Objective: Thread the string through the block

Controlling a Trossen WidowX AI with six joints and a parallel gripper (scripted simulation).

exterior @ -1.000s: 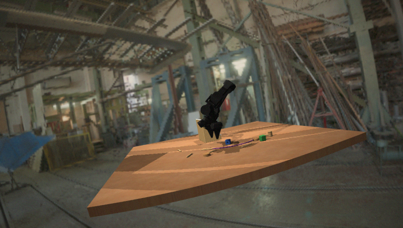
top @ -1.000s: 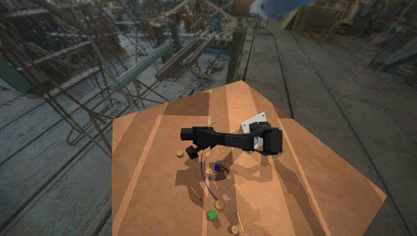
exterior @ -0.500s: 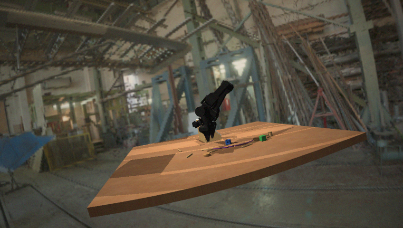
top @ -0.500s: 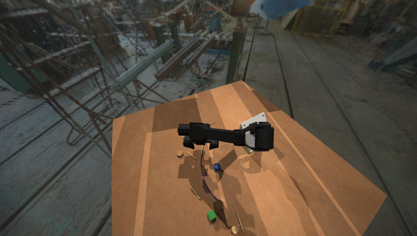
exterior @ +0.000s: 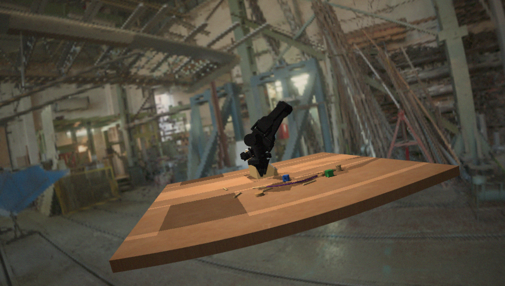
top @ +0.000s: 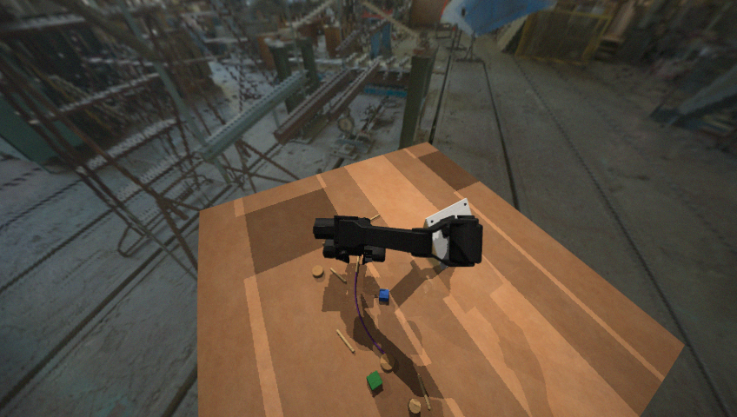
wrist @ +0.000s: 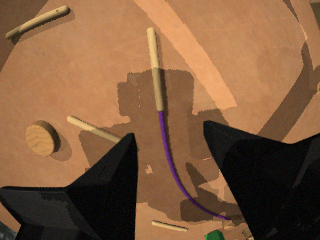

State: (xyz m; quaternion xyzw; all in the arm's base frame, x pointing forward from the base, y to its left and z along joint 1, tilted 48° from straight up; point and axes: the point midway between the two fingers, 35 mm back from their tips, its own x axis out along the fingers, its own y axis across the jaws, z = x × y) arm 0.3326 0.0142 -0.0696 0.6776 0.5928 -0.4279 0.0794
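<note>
My gripper [exterior: 262, 174] [wrist: 170, 134] hangs above the table, its fingers partly apart with nothing held between them. The pale stick [top: 357, 263] [exterior: 260, 187] [wrist: 156, 70] on the string's end lies on the table, ahead of the fingertips in the wrist view. The purple string [top: 356, 299] [exterior: 293, 183] [wrist: 167, 155] passes below the gap between the fingers and curves to the round button [top: 387, 361]. The wooden block [exterior: 272, 172] stands behind the gripper in the exterior view; its hole cannot be made out.
Loose sticks [top: 338, 274] [top: 345, 340] [wrist: 37, 21] lie around. A wooden disc [top: 317, 271] [exterior: 259, 193] [wrist: 42, 138] lies beside one. A blue cube [top: 383, 294] [exterior: 286, 178] lies right of the string in the top view; a green cube [top: 374, 380] [exterior: 329, 173] is near the button.
</note>
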